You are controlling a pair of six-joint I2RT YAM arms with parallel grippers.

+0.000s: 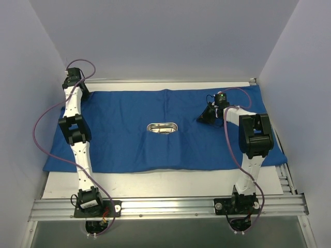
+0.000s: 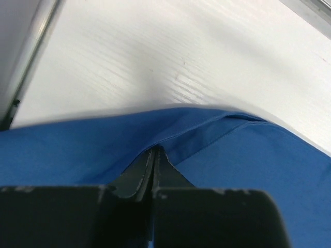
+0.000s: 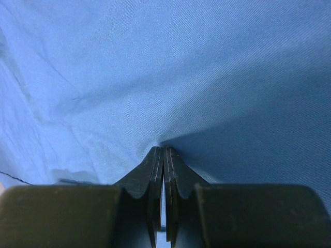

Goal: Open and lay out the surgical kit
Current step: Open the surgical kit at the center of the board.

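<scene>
Top external view: one cloth (image 1: 129, 147) lies spread over the bench (image 1: 155, 183), with one tray (image 1: 162, 127) on its middle and no instruments visible. Of the two hands, the left hand (image 2: 155, 154) is clenched on the far-left hem and the right hand (image 3: 163, 151) pinches a fold near the tray. A hard tug there would likely drag the cloth and tip the tray.

Royal-blue cloth wrap (image 1: 129, 147), silver steel tray (image 1: 162, 127)

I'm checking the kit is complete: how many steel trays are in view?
1: the tray sits mid-table on the blue cloth. No other tray shows, though one could lie hidden under the cloth.
</scene>
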